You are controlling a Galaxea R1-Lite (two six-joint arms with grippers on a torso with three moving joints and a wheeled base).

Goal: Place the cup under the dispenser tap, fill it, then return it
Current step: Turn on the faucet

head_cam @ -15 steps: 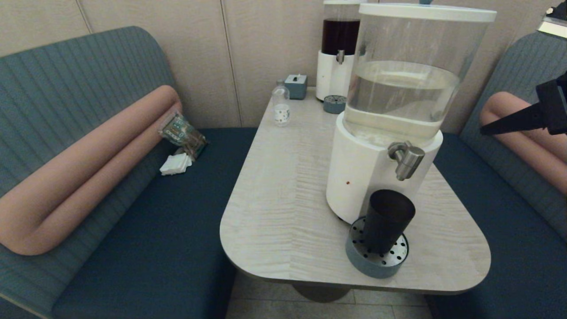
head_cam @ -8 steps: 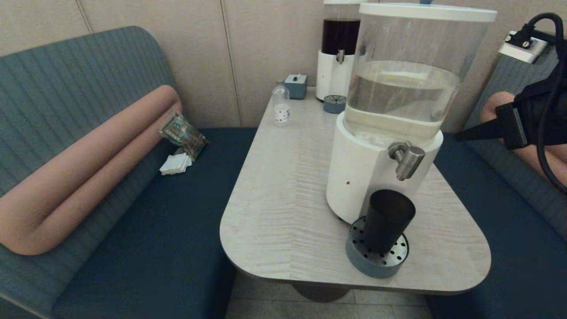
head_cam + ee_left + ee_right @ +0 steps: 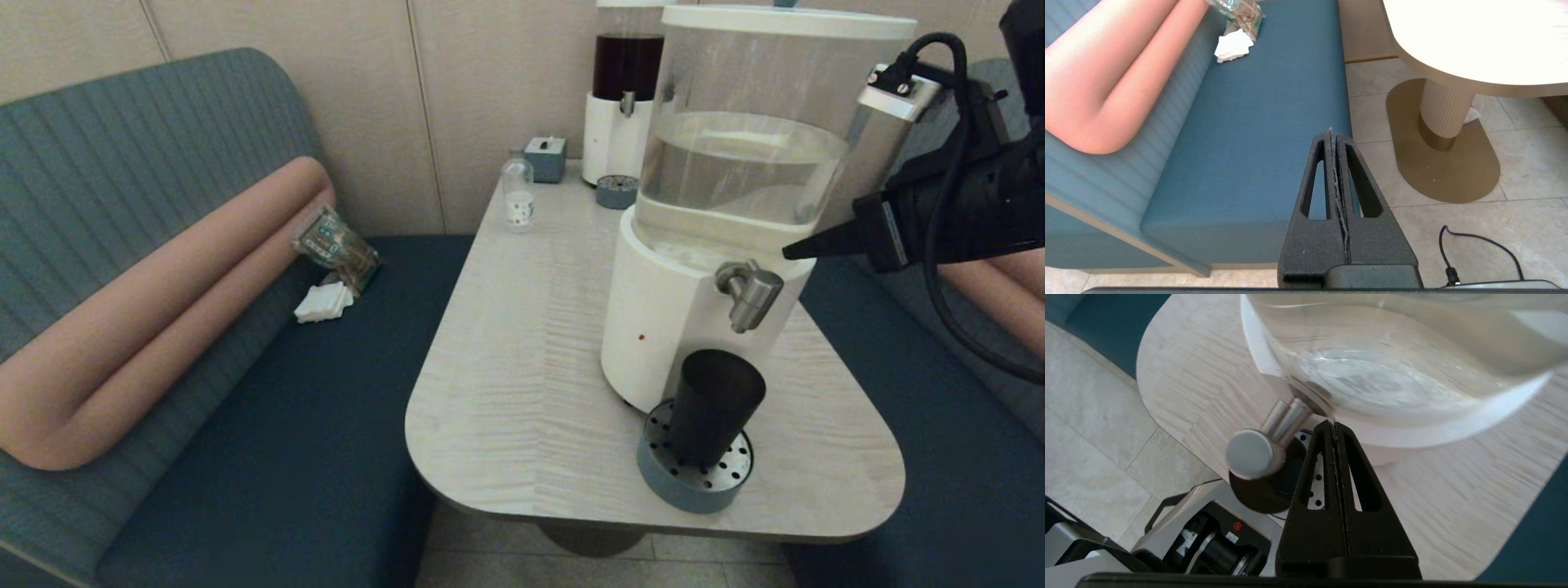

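The black cup stands upright on the round perforated drip tray, directly below the brushed-steel dispenser tap of the big white-based dispenser. From above, the tap covers part of the cup. My right gripper is shut and empty, its tip just right of the tap and slightly above it, close to the dispenser's base; the same gripper shows beside the tap, not touching it. My left gripper is shut and parked low over the blue bench and the floor.
A smaller dark-liquid dispenser, its little drip tray, a teal box and a small clear bottle stand at the table's far end. A packet and a napkin lie on the left bench.
My right arm has swung in from the right edge toward the dispenser, bringing its shut tip next to the tap. The cup and tray have not moved.
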